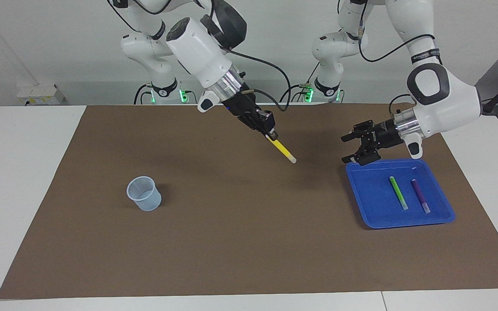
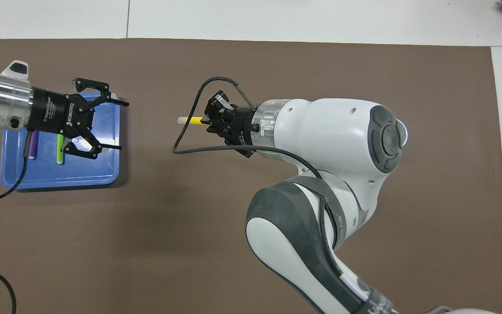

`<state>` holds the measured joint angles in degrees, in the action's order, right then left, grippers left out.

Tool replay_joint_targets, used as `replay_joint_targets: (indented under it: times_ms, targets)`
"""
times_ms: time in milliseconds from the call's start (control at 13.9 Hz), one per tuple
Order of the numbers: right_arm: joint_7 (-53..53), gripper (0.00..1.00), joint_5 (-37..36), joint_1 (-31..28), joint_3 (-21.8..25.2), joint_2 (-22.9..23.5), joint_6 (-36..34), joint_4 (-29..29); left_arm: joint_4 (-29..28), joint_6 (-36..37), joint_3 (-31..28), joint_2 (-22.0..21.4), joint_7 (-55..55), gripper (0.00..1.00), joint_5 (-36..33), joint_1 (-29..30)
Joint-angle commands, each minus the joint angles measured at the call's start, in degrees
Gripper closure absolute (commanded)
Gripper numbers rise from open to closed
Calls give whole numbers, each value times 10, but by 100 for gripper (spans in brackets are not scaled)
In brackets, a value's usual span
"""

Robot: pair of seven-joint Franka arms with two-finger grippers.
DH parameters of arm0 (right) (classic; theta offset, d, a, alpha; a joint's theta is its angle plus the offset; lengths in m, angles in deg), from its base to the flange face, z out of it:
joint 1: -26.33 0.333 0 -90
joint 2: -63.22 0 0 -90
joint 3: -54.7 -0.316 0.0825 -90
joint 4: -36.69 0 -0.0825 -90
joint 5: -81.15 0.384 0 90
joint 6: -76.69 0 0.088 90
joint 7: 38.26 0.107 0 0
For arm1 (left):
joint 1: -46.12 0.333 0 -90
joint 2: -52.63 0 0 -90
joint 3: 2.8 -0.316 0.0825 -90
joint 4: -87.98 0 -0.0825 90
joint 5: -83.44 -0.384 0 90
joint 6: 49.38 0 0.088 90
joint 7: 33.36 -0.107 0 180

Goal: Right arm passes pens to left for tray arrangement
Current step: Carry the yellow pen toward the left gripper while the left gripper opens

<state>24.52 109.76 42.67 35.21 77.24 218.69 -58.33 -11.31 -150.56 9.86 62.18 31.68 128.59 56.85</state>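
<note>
Handover next: with right gripper (image 1: 269, 134) clamped on yellow pen (image 1: 284, 151), steer white tip between spread fingers of left gripper (image 1: 347, 149), level, slowly.

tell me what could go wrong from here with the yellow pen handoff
1. The right gripper is shut on only one end of the yellow pen, so most of it sticks out tilted; it might pivot or slip when grabbed.
2. The left gripper is open over the blue tray's rim with a gap to the pen; a misaligned approach could knock the white tip.
3. A clumsy placement could bump the green pen and purple pen already in the tray.
</note>
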Motion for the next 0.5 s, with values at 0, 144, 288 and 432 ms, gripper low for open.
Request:
replay_joint_targets:
  times_ms: [0, 144, 288, 432]
  targets:
    - [21, 93, 7, 20, 1, 14, 32, 7, 16, -11, 17, -2, 39, 3, 2, -5]
    - [28, 93, 7, 27, 1, 21, 43, 8, 15, -38, 24, -6, 37, 3, 0, -24]
    - [29, 93, 7, 29, 1, 20, 43, 8, 14, -47, 24, -7, 40, 3, -2, -45]
    - [30, 93, 7, 29, 1, 20, 42, 8, 14, -53, 24, -7, 37, 3, -13, -52]
